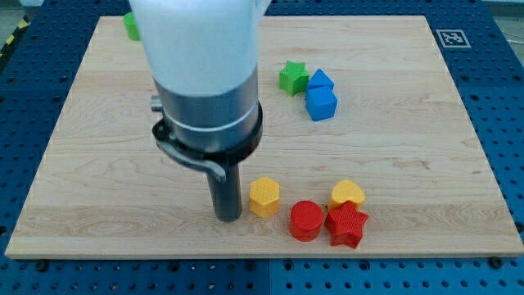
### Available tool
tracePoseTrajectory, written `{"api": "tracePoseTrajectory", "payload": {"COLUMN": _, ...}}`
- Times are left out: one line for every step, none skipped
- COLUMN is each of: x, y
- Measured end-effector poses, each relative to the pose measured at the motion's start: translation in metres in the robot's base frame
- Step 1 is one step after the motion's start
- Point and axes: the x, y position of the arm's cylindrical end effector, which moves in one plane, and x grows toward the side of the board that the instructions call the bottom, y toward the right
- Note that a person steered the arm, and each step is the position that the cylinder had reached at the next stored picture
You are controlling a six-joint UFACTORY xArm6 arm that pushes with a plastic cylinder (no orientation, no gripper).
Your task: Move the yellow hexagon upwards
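Observation:
The yellow hexagon [264,197] lies on the wooden board [393,147] near the view's bottom, just right of centre. My tip [228,217] rests on the board right beside the hexagon's left side, slightly lower than it; whether it touches is unclear. The arm's white and grey body [205,74] rises above the rod and hides the board behind it.
A red cylinder [306,220], a red star [347,224] and a yellow heart [347,194] cluster right of the hexagon. A green star [292,77] and two blue blocks [321,97] sit upper right. A green block [131,24] peeks out at the upper left.

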Motion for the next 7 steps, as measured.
{"api": "tracePoseTrajectory", "payload": {"x": 0.014, "y": 0.029}}
{"api": "tracePoseTrajectory", "payload": {"x": 0.004, "y": 0.040}}
{"api": "tracePoseTrajectory", "payload": {"x": -0.018, "y": 0.040}}
{"api": "tracePoseTrajectory", "payload": {"x": -0.020, "y": 0.040}}
{"api": "tracePoseTrajectory", "payload": {"x": -0.020, "y": 0.043}}
{"api": "tracePoseTrajectory", "payload": {"x": -0.037, "y": 0.044}}
{"api": "tracePoseTrajectory", "payload": {"x": -0.047, "y": 0.044}}
